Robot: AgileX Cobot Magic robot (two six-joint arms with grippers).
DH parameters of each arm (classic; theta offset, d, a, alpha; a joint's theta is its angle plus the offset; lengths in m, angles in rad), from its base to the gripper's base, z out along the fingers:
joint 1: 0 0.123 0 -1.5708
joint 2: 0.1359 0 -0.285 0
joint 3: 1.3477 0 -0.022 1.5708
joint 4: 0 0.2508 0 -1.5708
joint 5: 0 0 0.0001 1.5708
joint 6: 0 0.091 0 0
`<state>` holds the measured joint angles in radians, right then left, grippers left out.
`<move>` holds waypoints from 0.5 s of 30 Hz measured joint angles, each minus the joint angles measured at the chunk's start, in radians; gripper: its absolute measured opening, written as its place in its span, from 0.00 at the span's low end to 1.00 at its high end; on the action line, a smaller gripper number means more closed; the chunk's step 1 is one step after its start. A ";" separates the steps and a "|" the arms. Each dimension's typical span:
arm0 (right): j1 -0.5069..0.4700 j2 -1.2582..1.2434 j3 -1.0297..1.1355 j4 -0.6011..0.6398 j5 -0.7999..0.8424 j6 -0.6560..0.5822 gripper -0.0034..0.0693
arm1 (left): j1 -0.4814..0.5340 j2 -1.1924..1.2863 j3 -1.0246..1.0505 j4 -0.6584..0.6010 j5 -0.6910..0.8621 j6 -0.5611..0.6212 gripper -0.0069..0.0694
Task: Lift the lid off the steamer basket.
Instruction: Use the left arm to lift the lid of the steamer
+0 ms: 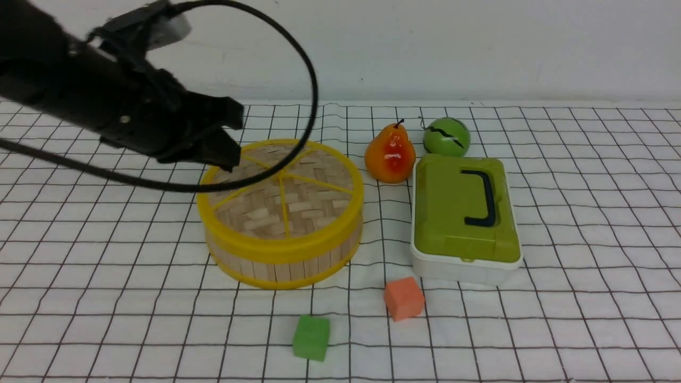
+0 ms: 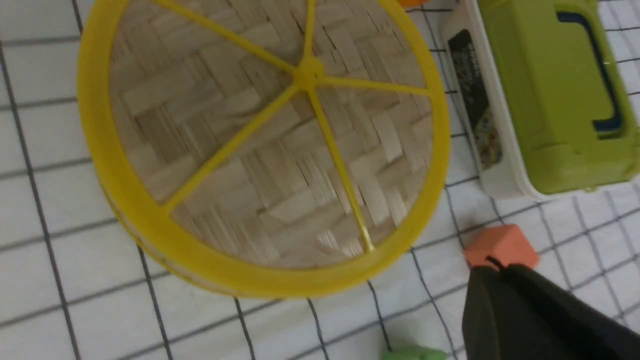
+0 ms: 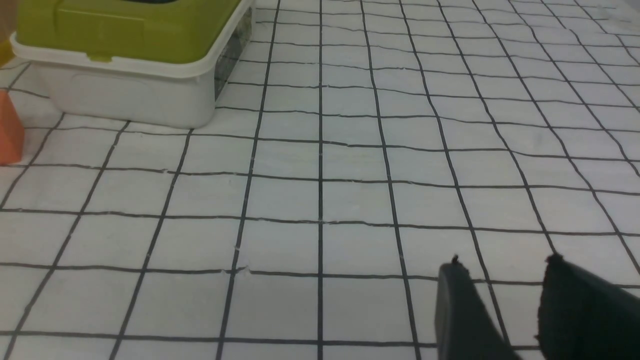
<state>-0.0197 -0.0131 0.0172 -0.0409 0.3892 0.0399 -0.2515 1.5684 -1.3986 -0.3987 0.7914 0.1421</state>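
Note:
The lid (image 1: pixel 282 194), woven pale bamboo with a yellow rim and yellow spokes, lies flat on top of the steamer basket (image 1: pixel 276 263), a round slatted tub with yellow rims. Both fill the left wrist view, the lid (image 2: pixel 260 150) above the basket's side (image 2: pixel 165 257). My left gripper (image 1: pixel 233 143) hovers over the lid's far left rim, apart from it. In the left wrist view (image 2: pixel 497 267) its fingers are pressed together and hold nothing. My right gripper (image 3: pixel 502 265) is open and empty, low over bare cloth. It is out of the front view.
A white box with a green lid and black handle (image 1: pixel 465 213) stands right of the basket. A pear (image 1: pixel 390 154) and a green round fruit (image 1: pixel 446 136) sit behind it. An orange cube (image 1: pixel 404 298) and a green cube (image 1: pixel 311 336) lie in front of the basket.

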 joint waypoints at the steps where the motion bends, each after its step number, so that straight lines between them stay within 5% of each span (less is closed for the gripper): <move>1: 0.000 0.000 0.000 0.000 0.000 0.000 0.38 | -0.028 0.032 -0.037 0.067 -0.003 -0.041 0.08; 4: 0.000 0.000 0.000 0.000 0.000 0.000 0.38 | -0.080 0.109 -0.125 0.223 0.002 -0.126 0.14; 7: 0.000 0.000 0.000 0.000 0.000 0.000 0.38 | -0.136 0.213 -0.234 0.387 0.012 -0.227 0.35; 12: 0.000 0.000 0.000 0.000 0.000 0.000 0.38 | -0.166 0.311 -0.318 0.472 -0.012 -0.259 0.60; 15: 0.000 0.000 0.000 0.000 0.000 0.000 0.38 | -0.167 0.361 -0.341 0.484 -0.055 -0.285 0.66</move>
<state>-0.0197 -0.0131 0.0172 -0.0409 0.3892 0.0399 -0.4181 1.9296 -1.7396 0.0849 0.7366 -0.1427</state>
